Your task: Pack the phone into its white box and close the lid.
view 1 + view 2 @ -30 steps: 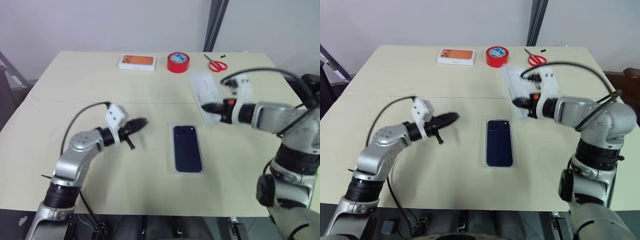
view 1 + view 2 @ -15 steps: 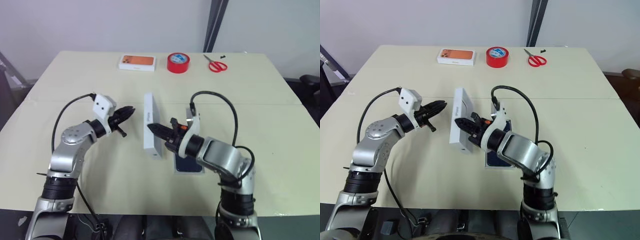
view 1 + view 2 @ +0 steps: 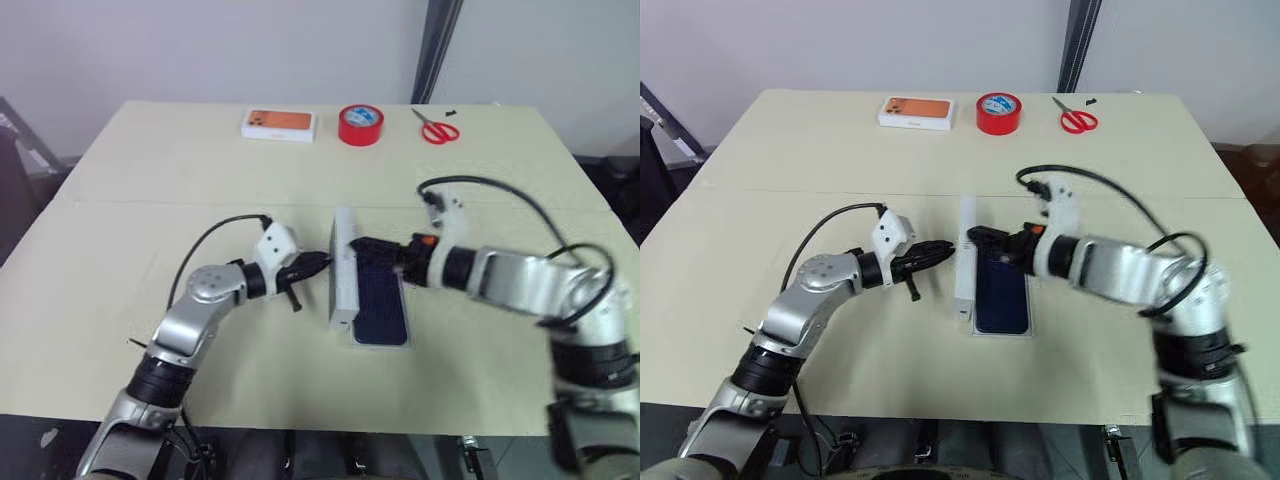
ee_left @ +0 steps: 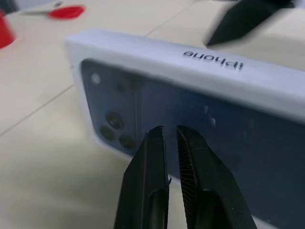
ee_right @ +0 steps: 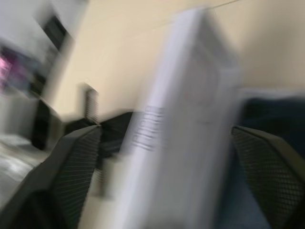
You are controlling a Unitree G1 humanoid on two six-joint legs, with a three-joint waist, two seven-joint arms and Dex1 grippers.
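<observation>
The dark blue phone (image 3: 381,312) lies flat in the white box (image 3: 379,345) at the table's middle. The lid (image 3: 343,272) stands on its long edge along the box's left side, and its outer face with the printed phone picture (image 4: 190,124) is turned toward my left gripper. My left gripper (image 3: 320,262) is shut, its tips right at that face. My right gripper (image 3: 365,245) is on the lid's other side, over the phone's far end. It is open, and its fingers (image 5: 71,167) stand wide apart on either side of the lid (image 5: 186,124).
A white box with an orange picture (image 3: 279,124), a red tape roll (image 3: 360,124) and red scissors (image 3: 436,129) lie along the table's far edge. Bare tabletop (image 3: 150,210) stretches to the left and right of the arms.
My right gripper, shut on the lid half a second ago, has opened, with the lid now standing at the box's left side. My left gripper moved right to the lid's outer face.
</observation>
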